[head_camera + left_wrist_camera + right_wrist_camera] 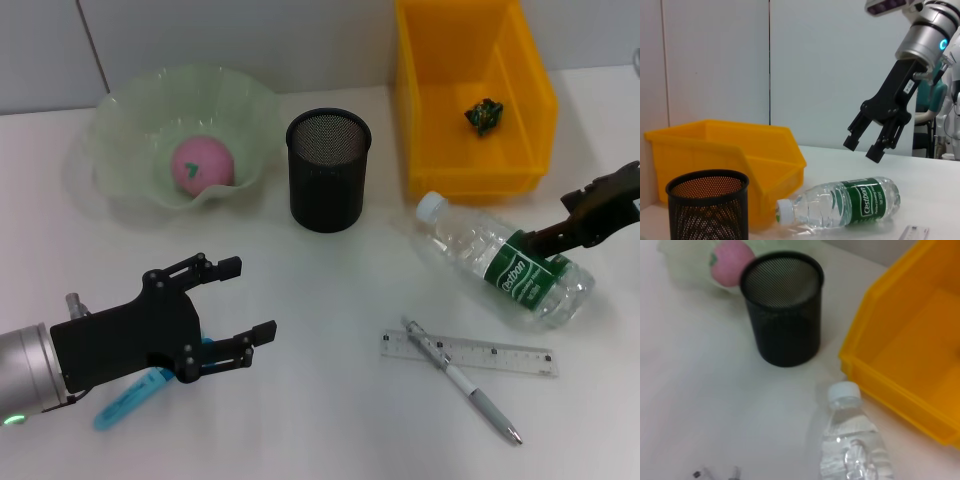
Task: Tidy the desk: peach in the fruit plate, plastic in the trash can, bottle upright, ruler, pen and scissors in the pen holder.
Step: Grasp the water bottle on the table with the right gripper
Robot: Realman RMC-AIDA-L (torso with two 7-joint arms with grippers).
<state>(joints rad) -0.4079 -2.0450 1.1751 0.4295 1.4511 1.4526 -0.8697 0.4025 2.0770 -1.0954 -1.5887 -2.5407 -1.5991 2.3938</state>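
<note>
- The right gripper point(570, 232), black with its jaws spread, hangs just above the green-labelled end of a clear plastic water bottle point(505, 262) that lies on its side on the white table point(330, 400); in the left wrist view the right gripper point(871, 141) is clear of the bottle point(845, 202), not touching it.
- The bottle's white cap point(430, 206) points away from those jaws, toward a black mesh pen holder point(328, 169) that stands upright well to the far side of the bottle.
- Just beyond the jaws sits an open yellow plastic bin point(470, 95), and a small dark green scrap of crumpled plastic point(484, 115) lies on its floor.
- The left gripper point(240, 300), black, jaws spread and holding nothing, hovers low over the near part of the table, well apart from the right one.
- Under the wrist side of the left jaws lies a pair of scissors with light blue handles, partly hidden by the gripper's body.
- Beyond the left jaws, a pink peach point(202, 165) rests in a pale green wavy-rimmed glass fruit plate point(130, 110).
- Between the two pairs of jaws, nearer the robot, a clear plastic ruler point(500, 356) lies flat, and a silver-and-white pen point(462, 381) lies slantwise across it.
</note>
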